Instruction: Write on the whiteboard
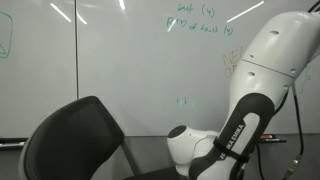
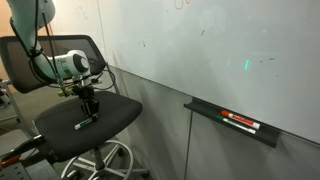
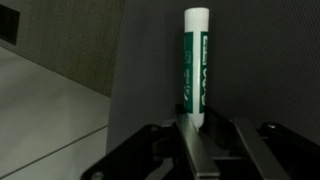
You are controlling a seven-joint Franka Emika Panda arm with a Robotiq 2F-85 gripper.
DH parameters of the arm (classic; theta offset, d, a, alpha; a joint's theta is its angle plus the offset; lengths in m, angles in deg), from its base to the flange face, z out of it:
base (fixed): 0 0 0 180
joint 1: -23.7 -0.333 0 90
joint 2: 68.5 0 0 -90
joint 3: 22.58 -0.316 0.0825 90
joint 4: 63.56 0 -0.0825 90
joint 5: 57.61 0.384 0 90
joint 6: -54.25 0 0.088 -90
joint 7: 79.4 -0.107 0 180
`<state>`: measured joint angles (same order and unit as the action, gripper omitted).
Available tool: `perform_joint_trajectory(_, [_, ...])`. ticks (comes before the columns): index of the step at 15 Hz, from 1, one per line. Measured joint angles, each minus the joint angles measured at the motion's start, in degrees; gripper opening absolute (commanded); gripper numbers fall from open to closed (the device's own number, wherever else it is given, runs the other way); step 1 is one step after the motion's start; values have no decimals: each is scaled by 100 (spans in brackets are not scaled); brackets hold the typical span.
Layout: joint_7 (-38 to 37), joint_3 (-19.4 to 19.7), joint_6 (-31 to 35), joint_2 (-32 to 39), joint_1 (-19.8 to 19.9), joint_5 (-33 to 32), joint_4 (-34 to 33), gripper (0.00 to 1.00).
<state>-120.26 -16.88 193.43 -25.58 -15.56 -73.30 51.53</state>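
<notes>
Jaws closed, the gripper holds a green marker on a black chair near the whiteboard; the tray, at right, appears only in an exterior view.

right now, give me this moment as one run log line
phase: grasp | gripper: closed on marker | marker: held, at chair seat | whiteboard: behind chair

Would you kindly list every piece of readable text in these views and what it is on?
"KA EMIKA": on the arm, partly hidden.
Teal handwriting on the whiteboard: partly readable, including "of" and "(4)".
Label on the marker: blurred.
Tray markers: too small.
</notes>
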Motion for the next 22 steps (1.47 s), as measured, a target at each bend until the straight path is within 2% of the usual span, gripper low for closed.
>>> perform_joint_trajectory(4, [-5,-30,-176,-199,-120,-218,-57,14])
perform_joint_trajectory(8, [-97,211,-201,-498,-263,-1154,-220,14])
perform_joint_trajectory(12, [-258,555,-196,-797,-211,-2130,-499,14])
perform_joint_trajectory(17, [-298,570,-270,-1048,296,-3008,-916,14])
perform_joint_trajectory(22, [270,78,-830,-1190,1080,-3084,-1267,14])
